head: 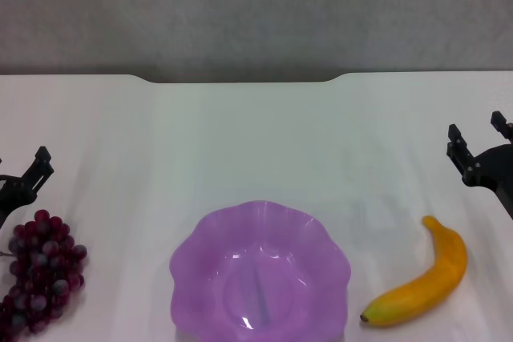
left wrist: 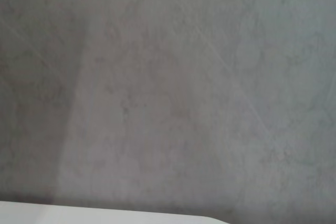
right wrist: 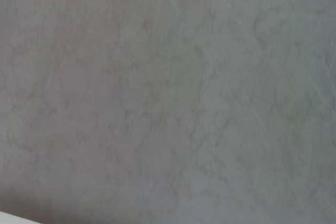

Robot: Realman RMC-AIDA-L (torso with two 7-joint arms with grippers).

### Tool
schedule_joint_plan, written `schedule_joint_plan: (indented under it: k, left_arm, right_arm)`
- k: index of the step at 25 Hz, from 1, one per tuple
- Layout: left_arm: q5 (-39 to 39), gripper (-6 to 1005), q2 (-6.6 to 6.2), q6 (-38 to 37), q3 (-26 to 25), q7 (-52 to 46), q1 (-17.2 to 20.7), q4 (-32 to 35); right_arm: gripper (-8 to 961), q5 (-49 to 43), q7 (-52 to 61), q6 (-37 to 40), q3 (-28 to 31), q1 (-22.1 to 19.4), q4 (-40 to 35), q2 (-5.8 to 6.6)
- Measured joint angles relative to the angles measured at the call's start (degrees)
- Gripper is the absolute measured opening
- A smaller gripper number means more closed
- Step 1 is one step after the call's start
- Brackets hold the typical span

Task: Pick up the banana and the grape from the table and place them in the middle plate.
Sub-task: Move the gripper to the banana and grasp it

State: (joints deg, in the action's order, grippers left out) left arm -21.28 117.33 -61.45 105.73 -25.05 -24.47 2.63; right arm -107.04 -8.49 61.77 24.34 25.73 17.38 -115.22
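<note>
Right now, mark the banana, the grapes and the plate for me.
banana (head: 425,278), head view, middle of its curved body.
grapes (head: 44,274), head view, centre of the bunch.
plate (head: 200,234), head view, wavy rim on its far left side.

No readable text, no labels, no brands, no numbers on anything shown

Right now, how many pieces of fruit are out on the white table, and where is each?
2. The curved yellow-orange banana lies right of the scalloped purple plastic plate; the dark red-purple grape bunch lies left of it, partly cut off by the head view's edge.
</note>
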Motion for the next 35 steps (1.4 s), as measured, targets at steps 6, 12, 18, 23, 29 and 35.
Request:
schedule_joint_plan:
  k: [6,12,18,23,29,35]
  left_arm:
    - [0.0,870,-0.05,0.1,-0.1,0.0,0.6,-1.0]
    - [0.0,870,-0.16,0.1,-0.3,0.0,1.0,-0.8]
    - [-0.3,869,-0.34,0.1,-0.4,0.1,1.0,-1.1]
    - [-0.3,869,-0.36,0.1,-0.4,0.1,0.8,-1.1]
    - [-0.3,869,-0.36,0.1,-0.5,0.1,0.6,-1.1]
    - [-0.4,865,-0.35,0.1,-0.5,0.5,0.6,-0.9]
  right_arm:
    - [666,0.1,-2.1,-0.5,0.5,-0.5,7.4,2.09]
    - [665,0.9,-15.6,-16.6,9.6,-7.9,35.8,14.23]
    - [663,0.7,-36.3,-51.8,36.6,-19.4,56.3,11.64]
    - [662,-6.3,-37.8,-91.8,62.4,-20.2,61.6,4.35]
    - [661,-32.2,-18.0,-118.5,72.2,-8.3,60.8,3.99]
    - [652,-51.4,-7.8,-121.7,73.7,-2.8,61.5,0.73]
